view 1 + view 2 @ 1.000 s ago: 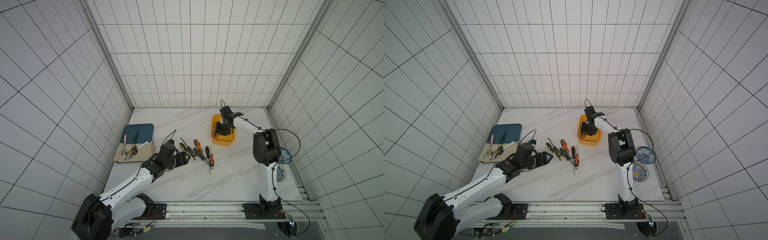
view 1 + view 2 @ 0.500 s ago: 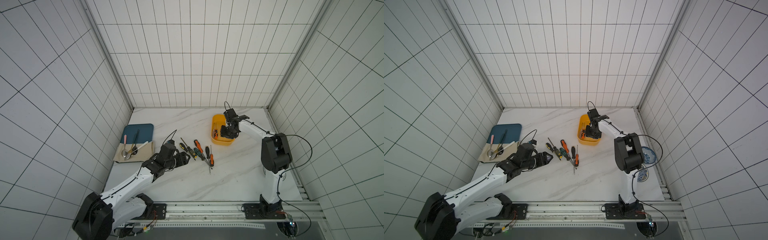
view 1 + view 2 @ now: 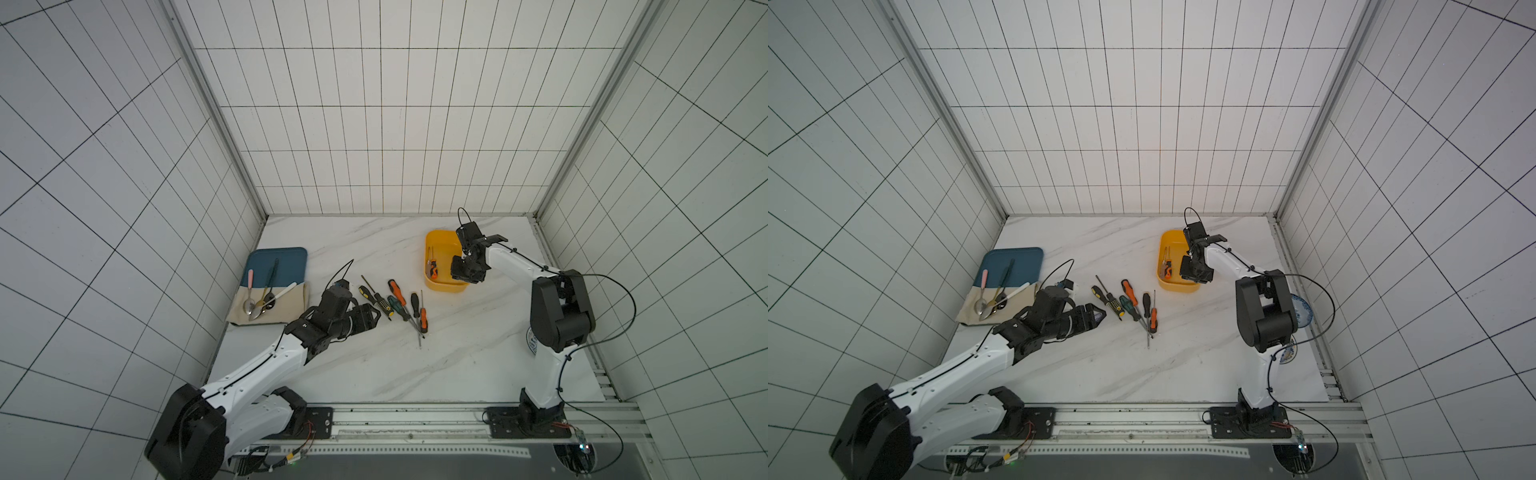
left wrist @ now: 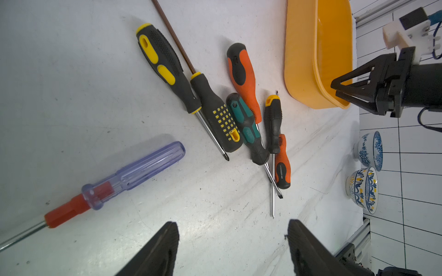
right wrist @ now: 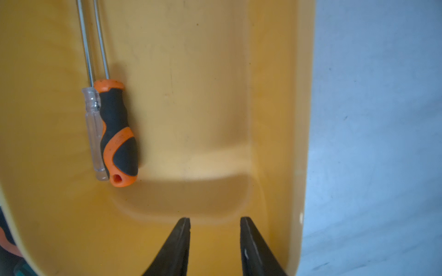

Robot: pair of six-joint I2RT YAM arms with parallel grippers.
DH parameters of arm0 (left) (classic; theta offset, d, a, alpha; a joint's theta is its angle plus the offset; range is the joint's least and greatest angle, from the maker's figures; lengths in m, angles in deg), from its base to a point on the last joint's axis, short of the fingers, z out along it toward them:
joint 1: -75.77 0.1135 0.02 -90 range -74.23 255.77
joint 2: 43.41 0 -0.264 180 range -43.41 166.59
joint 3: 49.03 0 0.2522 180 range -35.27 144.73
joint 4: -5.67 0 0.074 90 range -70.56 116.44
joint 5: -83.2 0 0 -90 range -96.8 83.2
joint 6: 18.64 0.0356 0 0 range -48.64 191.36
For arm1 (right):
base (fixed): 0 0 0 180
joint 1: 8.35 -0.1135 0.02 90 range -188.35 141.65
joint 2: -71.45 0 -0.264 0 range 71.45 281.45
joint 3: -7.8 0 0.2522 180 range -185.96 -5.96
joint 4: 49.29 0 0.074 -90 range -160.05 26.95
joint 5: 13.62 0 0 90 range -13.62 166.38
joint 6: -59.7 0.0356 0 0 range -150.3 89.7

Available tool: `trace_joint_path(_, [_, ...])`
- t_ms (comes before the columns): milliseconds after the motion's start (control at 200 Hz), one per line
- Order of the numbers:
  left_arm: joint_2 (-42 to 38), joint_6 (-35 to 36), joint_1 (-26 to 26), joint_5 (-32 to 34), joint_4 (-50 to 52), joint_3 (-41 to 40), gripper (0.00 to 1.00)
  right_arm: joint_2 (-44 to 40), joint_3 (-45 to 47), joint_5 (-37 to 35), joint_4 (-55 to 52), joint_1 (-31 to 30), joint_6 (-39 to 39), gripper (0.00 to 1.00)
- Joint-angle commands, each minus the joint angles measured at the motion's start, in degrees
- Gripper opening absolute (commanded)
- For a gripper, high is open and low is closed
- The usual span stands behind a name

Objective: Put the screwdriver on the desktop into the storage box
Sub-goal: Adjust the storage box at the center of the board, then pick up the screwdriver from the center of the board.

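The left pincer (image 4: 230, 222) is held wide open and empty, low over the tabletop (image 3: 457, 353), pointed at a cluster of screwdrivers (image 3: 395, 305); a purple clear-handled screwdriver (image 4: 134, 172) lies near it. The left arm (image 3: 266, 365) is stretched low from the near left. The right pincer (image 5: 215, 218) is parted narrowly and empty, tilted down over the near end of the storage box (image 3: 442, 245), where two screwdrivers (image 5: 118, 133) lie side by side. The right arm (image 3: 515, 264) is extended from the near right, wrist bent down.
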Motion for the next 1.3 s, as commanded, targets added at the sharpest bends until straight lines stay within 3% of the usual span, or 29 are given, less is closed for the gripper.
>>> trace_joint_path(0, [0.18,-0.20,-0.24,0.28,-0.75,0.02,0.76,-1.75,1.44,-2.26,-1.13,0.91,-0.93,0.39])
trace_joint_path(245, [-0.35,-0.28,-0.25,0.37,-0.68,-0.25,0.76,-3.15,1.26,-2.14,-2.75,0.60,-0.95,0.38])
trace_joint_path(510, [-0.08,0.73,-0.24,0.54,0.77,1.07,0.76,-8.66,2.08,-2.85,-3.85,-3.66,-1.81,0.39])
trace_joint_path(985, [-1.75,2.36,-0.20,-2.31,1.48,2.59,0.76,-21.98,16.11,-1.49,-0.02,-15.02,1.13,0.39])
trace_joint_path(1294, [-2.90,1.07,-0.33,-4.31,-1.81,0.86,0.76,-17.55,18.13,-0.67,3.39,-23.34,4.51,0.42])
